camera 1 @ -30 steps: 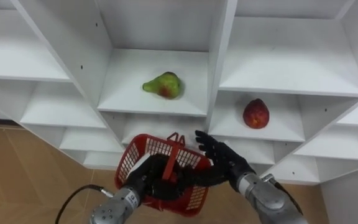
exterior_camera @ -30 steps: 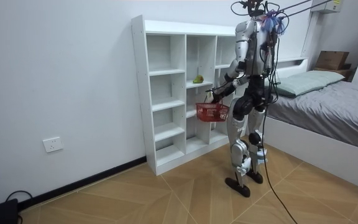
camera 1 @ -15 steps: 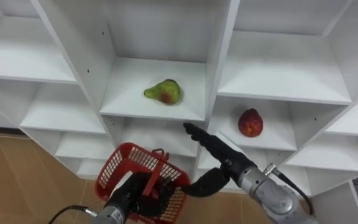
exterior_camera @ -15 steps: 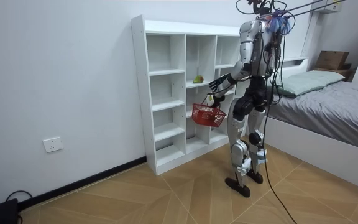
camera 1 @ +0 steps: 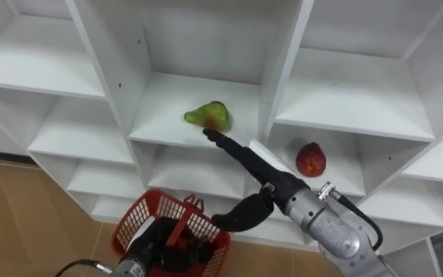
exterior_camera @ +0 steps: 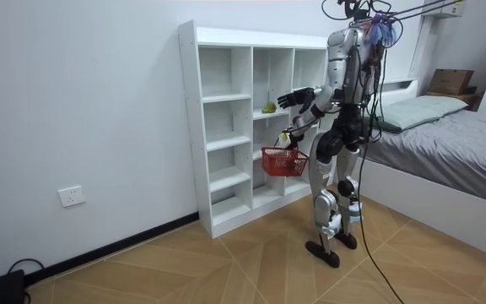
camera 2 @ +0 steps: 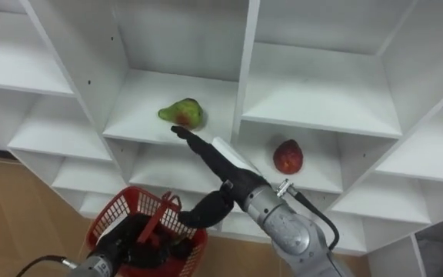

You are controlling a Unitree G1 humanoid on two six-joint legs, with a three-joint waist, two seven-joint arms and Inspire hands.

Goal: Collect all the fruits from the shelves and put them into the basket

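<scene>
A green pear (camera 1: pixel 208 115) with a red blush lies on a middle shelf of the white closet (camera 1: pixel 283 46). One compartment to the right and a shelf lower sits a red fruit (camera 1: pixel 310 159). My right hand (camera 1: pixel 261 175) reaches up with straight fingers, open, its fingertips just below the pear's front. Low in the view, my left hand (camera 1: pixel 158 245) is curled round the handle of a red plastic basket (camera 1: pixel 133 223). In the room view I stand facing the closet (exterior_camera: pixel 226 127), with the basket (exterior_camera: pixel 283 160) hanging at hip height.
White shelf dividers (camera 1: pixel 279 61) stand on both sides of the pear's compartment. Wooden floor (camera 1: pixel 21 223) shows below the shelves. A bed (exterior_camera: pixel 454 135) stands behind me at the room view's right.
My right hand has risen from beside the basket up to the pear's shelf, its fingers stretched out. The basket has sunk lower and further left in the eye view.
</scene>
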